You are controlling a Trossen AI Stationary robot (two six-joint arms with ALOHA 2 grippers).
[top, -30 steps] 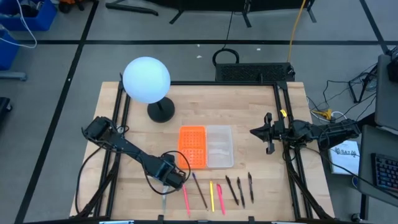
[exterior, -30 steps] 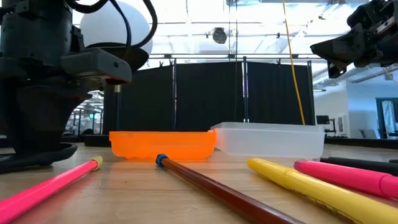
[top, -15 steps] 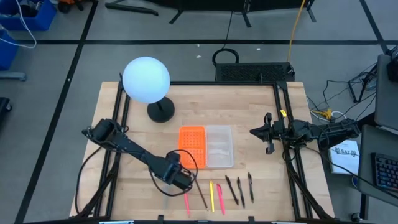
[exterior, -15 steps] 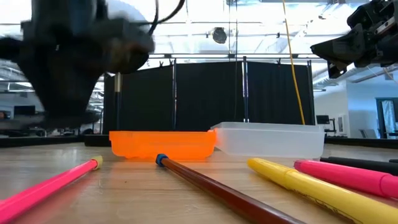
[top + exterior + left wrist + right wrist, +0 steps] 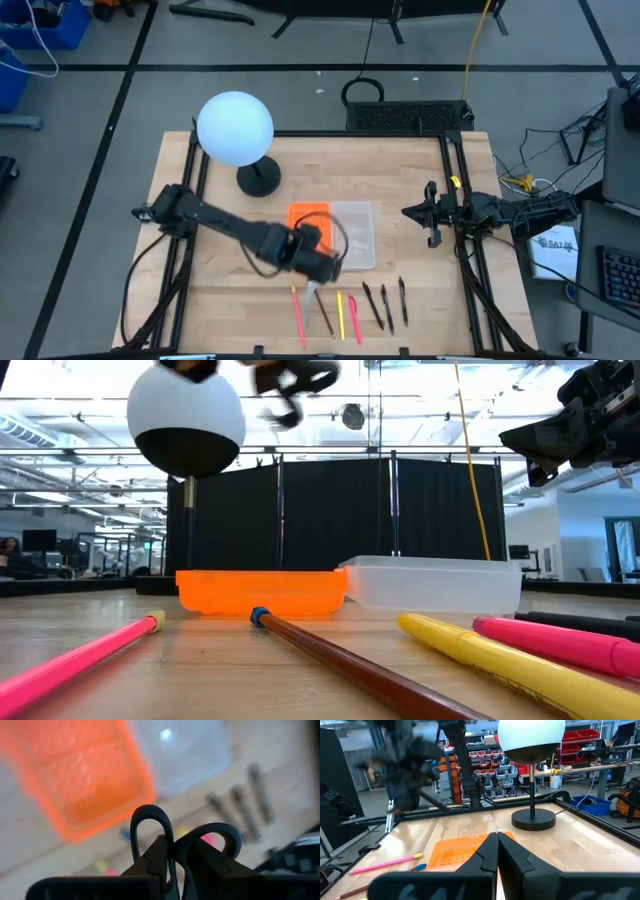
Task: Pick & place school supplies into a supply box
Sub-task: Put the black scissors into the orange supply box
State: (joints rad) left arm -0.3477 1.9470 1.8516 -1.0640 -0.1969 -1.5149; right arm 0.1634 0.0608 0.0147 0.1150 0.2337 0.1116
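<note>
1. Pens (image 5: pixel 345 308) lie in a row along the table's (image 5: pixel 230 300) near edge.
2. Left gripper (image 5: pixel 322 265), clenched on the scissors (image 5: pixel 170 840) by their black handles, hangs above the orange lid (image 5: pixel 309 214) of the box (image 5: pixel 352 236).
3. Right gripper (image 5: pixel 430 214), fingers pressed together and holding nothing, waits at the table's right side.
4. Globe lamp (image 5: pixel 236 128) stands farthest back.

the supply box (image 5: pixel 352 235), a shallow clear tray joined to an orange gridded lid (image 5: pixel 308 222), lies open near the desk's middle. the scissors (image 5: pixel 165 847) hang in the left gripper (image 5: pixel 318 265) above it. pens and pencils (image 5: pixel 350 312), pink, yellow, brown and black, lie side by side along the front edge.
</note>
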